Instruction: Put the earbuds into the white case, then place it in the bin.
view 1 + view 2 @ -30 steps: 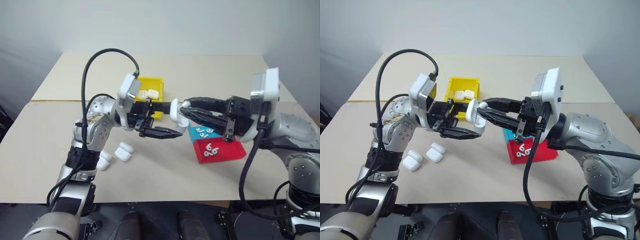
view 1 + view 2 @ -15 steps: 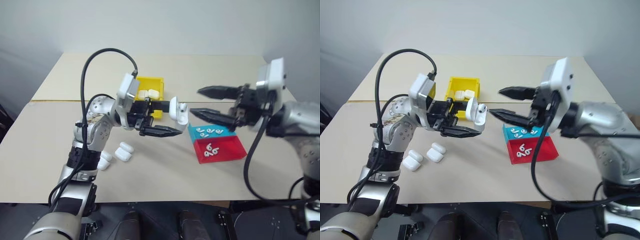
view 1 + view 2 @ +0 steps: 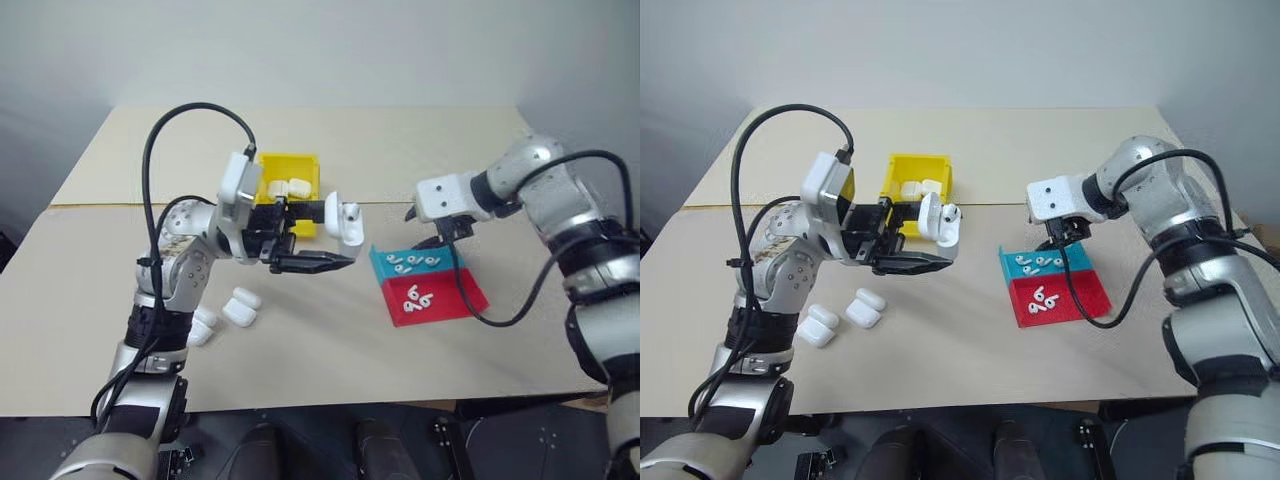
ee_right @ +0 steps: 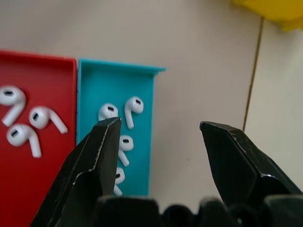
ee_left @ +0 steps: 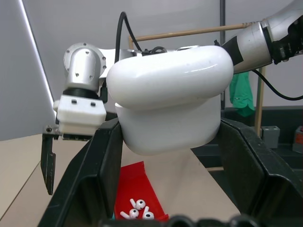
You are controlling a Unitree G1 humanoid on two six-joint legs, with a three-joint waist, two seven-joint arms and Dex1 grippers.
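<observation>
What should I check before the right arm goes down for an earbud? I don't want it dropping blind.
1. Left end effector shut on the white case: ok.
2. Case lid open: ok; one earbud appears seated already.
3. Right end effector open: ok, a clear gap between its fingers.
4. Right end effector lined up over the cyan tray: not ok; one finger covers earbuds there and the gap sits past the tray's edge.
5. Earbuds in the cyan tray: ok, several lie loose.
6. Room in the yellow bin: cannot tell; two cases already lie inside.
</observation>
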